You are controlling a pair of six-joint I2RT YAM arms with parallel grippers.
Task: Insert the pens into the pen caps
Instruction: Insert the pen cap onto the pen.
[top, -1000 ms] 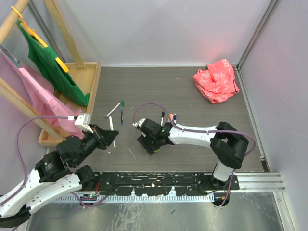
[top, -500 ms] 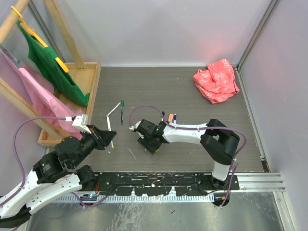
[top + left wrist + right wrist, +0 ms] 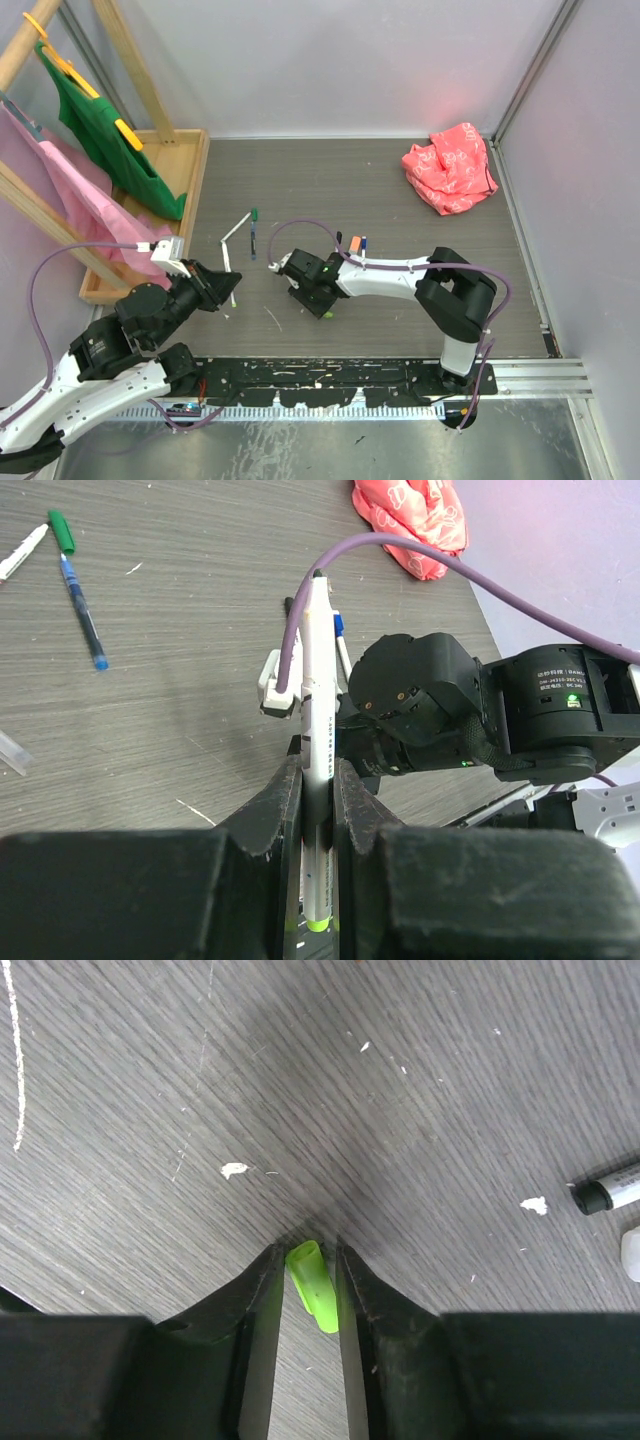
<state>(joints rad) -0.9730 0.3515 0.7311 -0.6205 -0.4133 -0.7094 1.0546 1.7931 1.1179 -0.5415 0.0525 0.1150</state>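
Pens first: a white-barrelled marker pen with a bright green end (image 3: 318,710) stands clamped between the left fingers (image 3: 283,805). They are shut tight on its lower barrel, so most of its length juts crosswise toward the back of the table. Beyond it on the grey wood-grain desk (image 3: 200,720) lie a slim blue pen (image 3: 82,615) and the end of a white one (image 3: 20,552). To the right, the small bright green plastic cap (image 3: 313,1285) lies on the desk at a slant. It sits inside the narrow slot between the right fingers (image 3: 255,1310), whose tips are down at the surface. The cap seems to touch both fingers, yet we cannot tell whether it is truly pinched or only fenced in. Further right a black-ended pen (image 3: 608,1190) rests well apart.

We judge the step in hand to be securing this cap. To do it well we would close gently, so the slanted cap squares up between the fingers and does not squirt out. We would lift only once it sits firm. Next we would turn its open mouth toward the held pen's free tip; which end is open we cannot see. With so much barrel overhanging the left fingers, we would line both axes up and press straight along them, since a sideways push could lever the pen loose.
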